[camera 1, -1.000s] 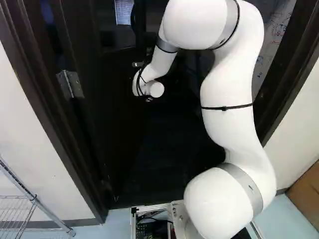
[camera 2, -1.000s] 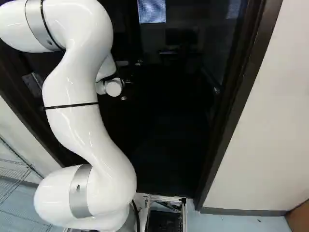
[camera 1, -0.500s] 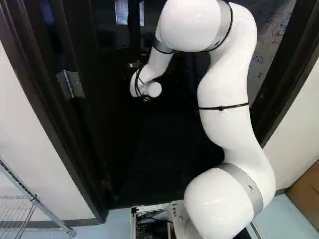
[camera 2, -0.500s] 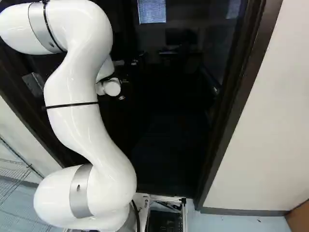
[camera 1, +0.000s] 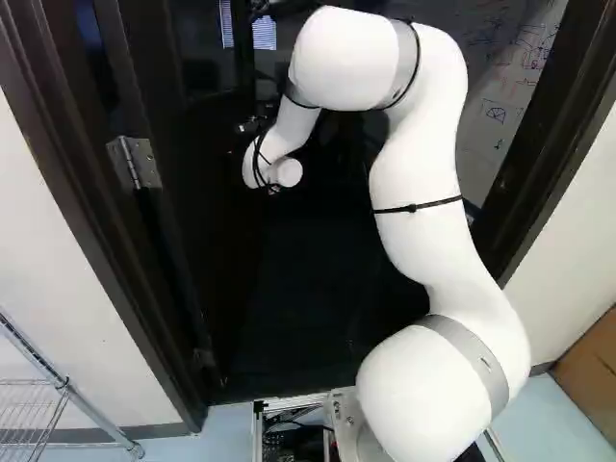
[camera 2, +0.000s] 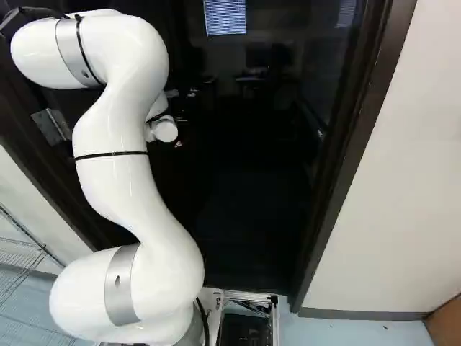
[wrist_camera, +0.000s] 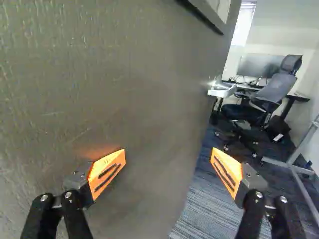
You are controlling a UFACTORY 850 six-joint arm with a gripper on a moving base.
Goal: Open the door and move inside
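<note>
The dark door [camera 1: 217,250] stands swung inward on its hinge [camera 1: 135,162] at the left of the left base view. Past the arm's wrist the dark gripper [camera 2: 181,121] barely shows in the right base view, its fingertips hidden. In the wrist view the gripper [wrist_camera: 168,155] is wide open with nothing between its fingers. One finger lies over the door's face [wrist_camera: 99,99], casting an orange glow there; contact cannot be told. The other finger is beyond the door's edge, over the room's carpet. Ahead, a silvery handle [wrist_camera: 222,90] sticks out near that edge.
The doorway opens between dark frame posts, the right one [camera 2: 360,151] beside a pale wall. Inside are an office chair [wrist_camera: 266,94], a desk and a metal frame [wrist_camera: 299,172] on the carpet. A wire shelf [camera 1: 34,395] stands left of the doorway.
The door has swung further open, its edge shifting left in the base views. My arm has moved with it, its upper part and wrist going left. The doorway frame has barely shifted.
</note>
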